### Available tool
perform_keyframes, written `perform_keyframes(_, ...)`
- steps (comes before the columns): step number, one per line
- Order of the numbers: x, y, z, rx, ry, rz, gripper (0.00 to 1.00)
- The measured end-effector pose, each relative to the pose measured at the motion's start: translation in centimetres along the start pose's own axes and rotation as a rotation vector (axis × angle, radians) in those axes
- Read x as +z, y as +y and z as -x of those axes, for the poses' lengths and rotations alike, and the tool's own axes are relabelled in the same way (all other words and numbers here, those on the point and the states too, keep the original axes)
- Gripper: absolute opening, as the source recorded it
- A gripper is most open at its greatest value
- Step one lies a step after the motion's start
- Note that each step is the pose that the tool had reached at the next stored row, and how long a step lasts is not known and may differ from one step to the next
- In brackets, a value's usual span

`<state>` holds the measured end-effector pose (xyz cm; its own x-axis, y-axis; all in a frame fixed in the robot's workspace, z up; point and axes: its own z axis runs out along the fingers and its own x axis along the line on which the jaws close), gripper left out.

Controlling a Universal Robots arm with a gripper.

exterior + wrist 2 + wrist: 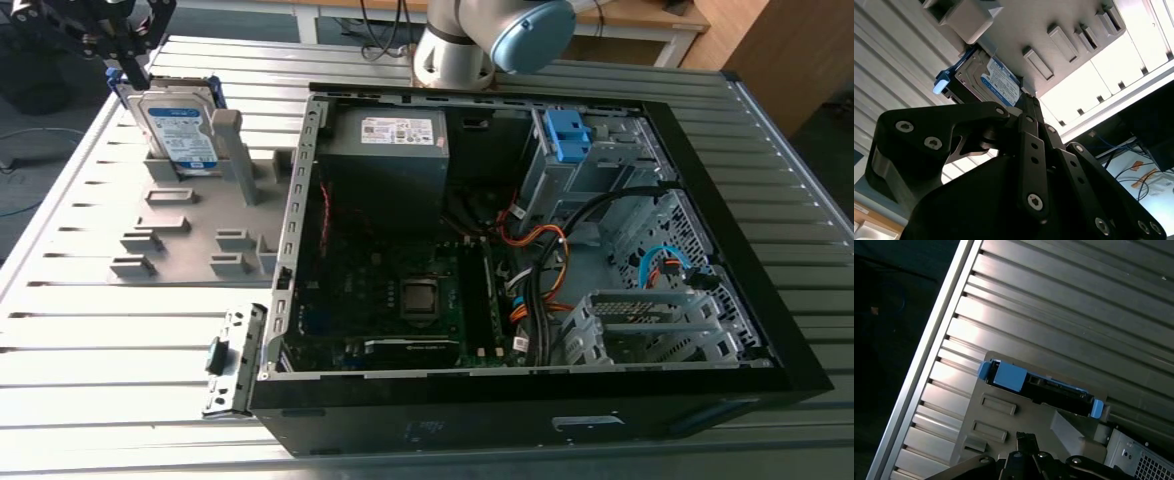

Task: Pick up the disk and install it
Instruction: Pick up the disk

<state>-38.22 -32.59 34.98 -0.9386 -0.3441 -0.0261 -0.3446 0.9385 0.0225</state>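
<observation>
The disk (178,125) is a silver drive with a white-and-blue label in a blue caddy. It stands upright on edge in a slot of the grey holder (187,235), at the exterior view's far left. My gripper (132,76) hangs just over the disk's upper far corner, its fingers drawn together with nothing between them. In the first wrist view the disk's blue-framed top edge (1040,388) lies beyond the gripper (1026,438), apart from it. The second wrist view has the gripper (1027,101) close to the labelled face of the disk (996,80).
An open black computer case (534,400) lies on the ribbed metal table (120,330), to the exterior view's right of the holder. Inside it are a grey power-supply box (387,150), a bare blue bracket (566,135), the motherboard and cables. The arm's base (461,45) stands behind the case.
</observation>
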Motion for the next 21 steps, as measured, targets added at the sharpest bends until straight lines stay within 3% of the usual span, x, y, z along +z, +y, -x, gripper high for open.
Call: perform_keyframes(21,0.0,0.0,0.0,-0.05,0.0011,0.0013,0.11)
